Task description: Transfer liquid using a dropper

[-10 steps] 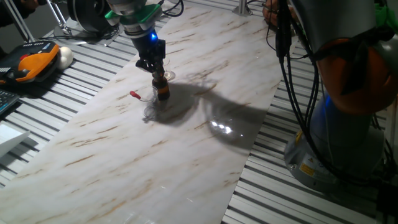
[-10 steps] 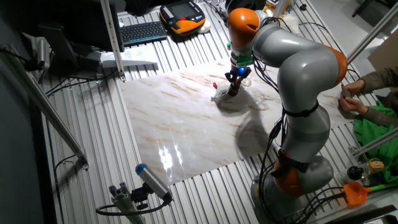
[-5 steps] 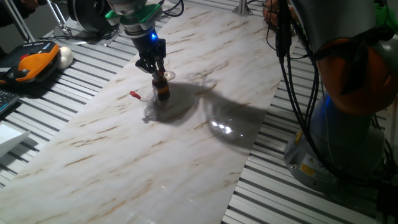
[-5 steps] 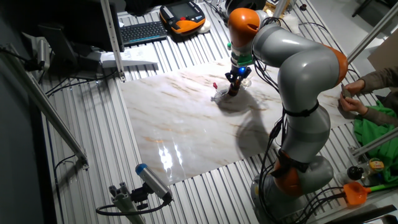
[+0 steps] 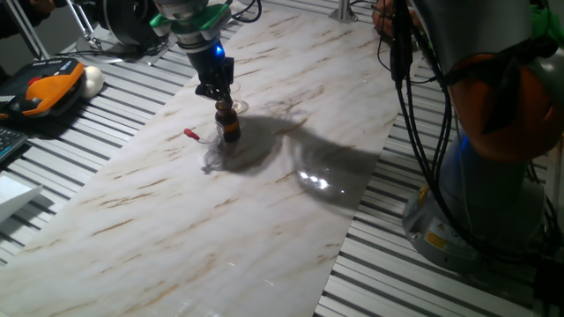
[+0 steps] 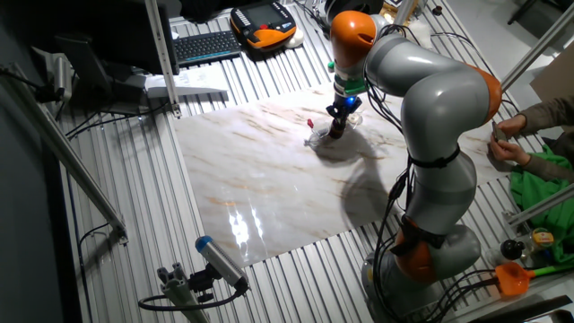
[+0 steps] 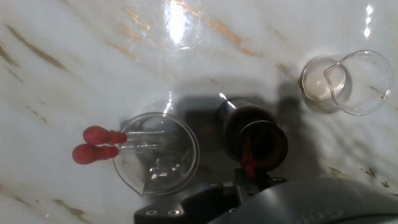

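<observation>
My gripper (image 5: 218, 94) hangs right over the amber bottle (image 5: 230, 129), which stands upright on the marble board. In the hand view the dropper's small red bulb (image 7: 249, 164) sits at the gripper (image 7: 249, 177), pinched between the shut fingers. Its thin clear tube points down into the mouth of the amber bottle (image 7: 252, 127). Left of the bottle stands a clear beaker (image 7: 186, 134). Two look-alike droppers (image 7: 99, 144) rest in it, their red bulbs sticking out over its rim. From the other fixed view the gripper (image 6: 339, 109) hides most of the bottle (image 6: 336, 130).
A smaller glass beaker (image 7: 357, 81) stands right of the bottle, close by. The marble board (image 5: 264, 220) lies on a slatted metal table. An orange pendant (image 5: 48, 88) and a keyboard (image 6: 206, 45) lie off the board. The arm's base (image 6: 430, 251) stands beside the board.
The gripper has closed above the bottle, with the dropper in it. The bottle and the beakers have not moved.
</observation>
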You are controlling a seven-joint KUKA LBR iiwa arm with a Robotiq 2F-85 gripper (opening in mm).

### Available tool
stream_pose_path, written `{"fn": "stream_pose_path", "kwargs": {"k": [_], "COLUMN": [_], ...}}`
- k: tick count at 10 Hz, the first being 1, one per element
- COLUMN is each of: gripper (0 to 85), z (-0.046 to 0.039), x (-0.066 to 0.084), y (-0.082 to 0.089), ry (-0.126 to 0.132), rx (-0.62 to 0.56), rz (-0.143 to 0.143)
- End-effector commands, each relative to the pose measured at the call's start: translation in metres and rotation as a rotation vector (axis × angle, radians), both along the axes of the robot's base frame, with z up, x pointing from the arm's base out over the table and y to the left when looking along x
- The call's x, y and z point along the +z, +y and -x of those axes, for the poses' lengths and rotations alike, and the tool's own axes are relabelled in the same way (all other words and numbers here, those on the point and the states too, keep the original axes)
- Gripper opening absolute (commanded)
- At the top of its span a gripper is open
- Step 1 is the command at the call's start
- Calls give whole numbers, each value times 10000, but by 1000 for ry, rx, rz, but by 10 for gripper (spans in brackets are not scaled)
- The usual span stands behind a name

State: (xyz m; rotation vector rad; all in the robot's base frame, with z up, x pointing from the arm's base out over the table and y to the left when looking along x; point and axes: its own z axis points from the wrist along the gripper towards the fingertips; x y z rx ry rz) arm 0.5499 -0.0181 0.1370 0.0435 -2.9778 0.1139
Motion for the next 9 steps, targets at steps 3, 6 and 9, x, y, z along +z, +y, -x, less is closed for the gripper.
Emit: {"fn": "stream_pose_path", "kwargs": {"k": [3, 6, 9], "gripper": [0, 0, 170], "z": [-2, -3, -19], "x": [0, 3, 50], "y": [2, 3, 9], "ry": [-5, -4, -23], "rx": [8, -1, -41], "rz": [6, 3, 1]}}
